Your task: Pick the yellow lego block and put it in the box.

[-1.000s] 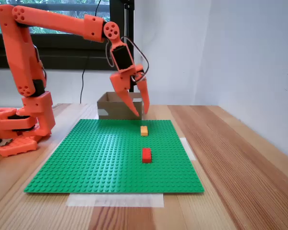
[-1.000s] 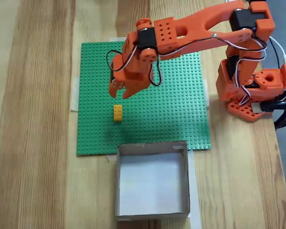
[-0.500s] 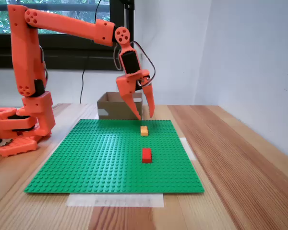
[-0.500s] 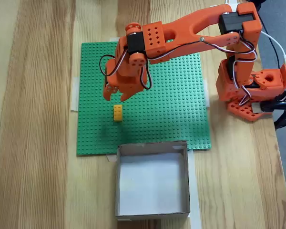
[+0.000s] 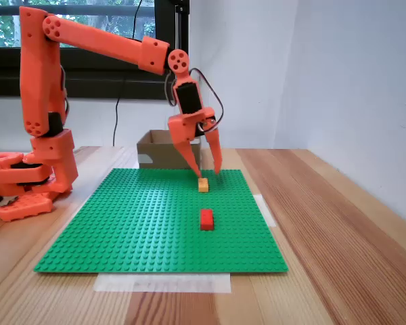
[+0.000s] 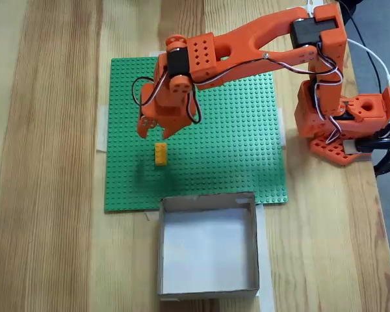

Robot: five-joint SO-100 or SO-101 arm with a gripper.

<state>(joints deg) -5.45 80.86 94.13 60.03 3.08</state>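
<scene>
Yellow-orange rectangular plastic lego block point(image 5: 203, 184) point(image 6: 160, 154) lies flat on a green studded baseplate point(image 5: 135, 223) point(image 6: 240, 156), toward the plate's far edge in the side-on fixed view and near its left edge in the fixed view from above. An orange two-finger gripper point(image 5: 209, 174) point(image 6: 149, 131) points downward at the brick, its fingers spread apart with nothing between them; in the side-on fixed view one fingertip sits just behind the brick's left end and the other just beyond its right, though whether either touches the brick cannot be told. From above, the gripper appears directly next to the brick, on the side away from the box. A small red plastic brick point(image 5: 206, 219) rests on the same plate, nearer the camera in the side-on view and apart from the yellow one. A low brown cardboard box point(image 5: 152, 147) point(image 6: 208, 201) with a pale inside stands open on the wooden table point(image 5: 325, 223) point(image 6: 52, 156), just off the baseplate's edge. The orange arm's base point(image 5: 27, 176) point(image 6: 341, 123) stands beside the plate. Strips of pale tape point(image 5: 162, 282) show at the plate's edges.
</scene>
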